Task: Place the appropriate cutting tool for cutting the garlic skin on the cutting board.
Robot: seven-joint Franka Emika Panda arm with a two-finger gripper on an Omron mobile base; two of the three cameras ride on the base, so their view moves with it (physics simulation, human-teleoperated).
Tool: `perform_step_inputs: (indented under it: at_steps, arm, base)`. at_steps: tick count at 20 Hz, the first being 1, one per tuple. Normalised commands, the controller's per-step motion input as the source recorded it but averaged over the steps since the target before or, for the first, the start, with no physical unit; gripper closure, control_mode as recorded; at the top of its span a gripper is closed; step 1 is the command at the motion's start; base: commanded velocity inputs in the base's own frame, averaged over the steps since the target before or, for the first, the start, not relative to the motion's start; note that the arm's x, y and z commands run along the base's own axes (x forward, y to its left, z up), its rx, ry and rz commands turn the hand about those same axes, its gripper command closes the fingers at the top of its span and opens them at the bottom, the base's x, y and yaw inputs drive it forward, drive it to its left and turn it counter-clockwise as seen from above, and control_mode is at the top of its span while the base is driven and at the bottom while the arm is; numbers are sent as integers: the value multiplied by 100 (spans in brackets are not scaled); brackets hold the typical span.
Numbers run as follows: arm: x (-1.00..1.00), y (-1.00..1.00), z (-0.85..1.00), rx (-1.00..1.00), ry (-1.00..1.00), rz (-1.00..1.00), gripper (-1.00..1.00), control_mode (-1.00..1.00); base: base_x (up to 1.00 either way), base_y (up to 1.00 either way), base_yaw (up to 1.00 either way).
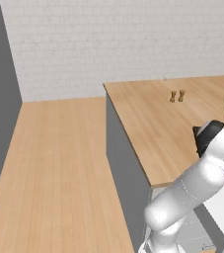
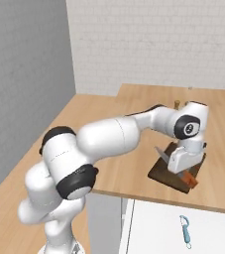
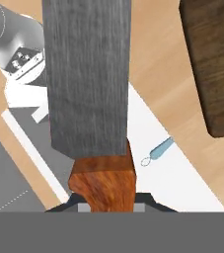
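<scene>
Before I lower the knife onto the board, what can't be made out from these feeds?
- Garlic: I cannot find it; in the right base view the gripper and knife cover much of the cutting board.
- Gripper fingertips: hand view, mostly covered by the knife's handle.
- Cutting board: hand view, cut off by the top and right edges.
- Shakers: left base view, too small for detail.

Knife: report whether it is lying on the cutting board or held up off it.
Held up: the gripper is shut on the knife by its orange-red handle, blade pointing away, just above the cutting board.
</scene>
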Motion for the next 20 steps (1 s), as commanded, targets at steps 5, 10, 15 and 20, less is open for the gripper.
perform_step_inputs:
  at_steps: [5, 10, 15, 20]
  arm:
    - [95, 2, -69, 0, 0, 0, 100, -100]
    - [64, -11, -38, 0, -7, 0, 100, -100]
    - [32, -13, -41, 0, -6, 0, 100, -100]
    - [22, 0, -59, 0, 0, 0, 100, -100]
  base:
    - [0, 0, 0]
    - [0, 0, 0]
    - [0, 0, 0]
    - [0, 0, 0]
